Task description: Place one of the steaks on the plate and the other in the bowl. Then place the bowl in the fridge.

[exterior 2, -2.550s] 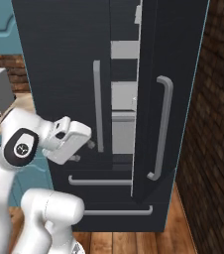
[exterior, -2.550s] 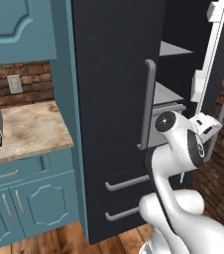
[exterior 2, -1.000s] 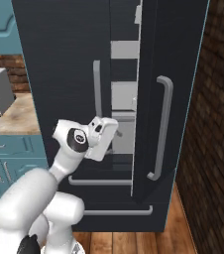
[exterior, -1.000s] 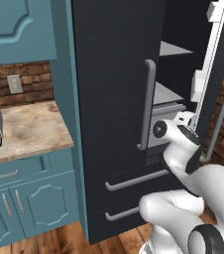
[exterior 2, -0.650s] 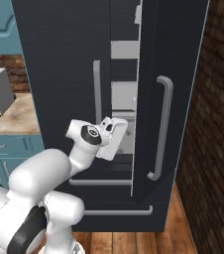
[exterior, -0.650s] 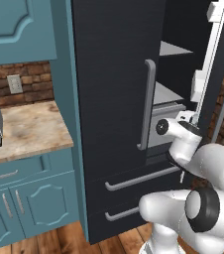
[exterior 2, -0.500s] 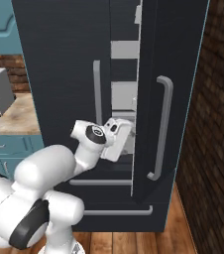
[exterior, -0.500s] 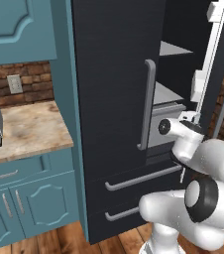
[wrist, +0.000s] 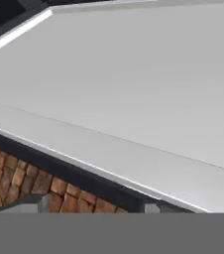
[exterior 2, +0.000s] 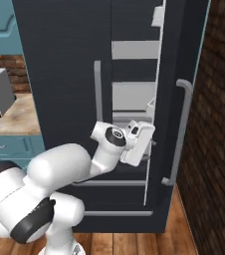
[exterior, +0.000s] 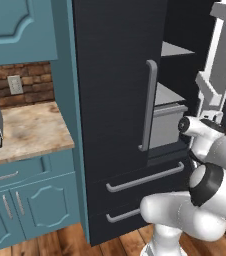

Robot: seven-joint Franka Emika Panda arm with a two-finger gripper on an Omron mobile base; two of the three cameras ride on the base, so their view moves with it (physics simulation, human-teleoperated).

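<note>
The fridge stood straight ahead of the arm with its right door swung partly open, so that a tall gap lay between the shut left door and that door's edge; the tool sat at the mouth of that gap, level with the grey drawer and below the two pale shelves; the move ahead seemed to turn on this, that the fridge's inside lay forward of the tool and slightly to its left, while the open door's inner edge ran upright just beside it on the right; the hand camera looked across a broad pale grey panel, probably the door's lining, with brick wall beyond its dark edge; no fingertips could be made out there, but in the right base view two grey fingertips showed past the white hand, set apart, so the tool looked open, though I could not tell whether it was holding anything; no bowl, plate or steak could be made out, so where they lay could not be told; the bench lay well off to the left.
</note>
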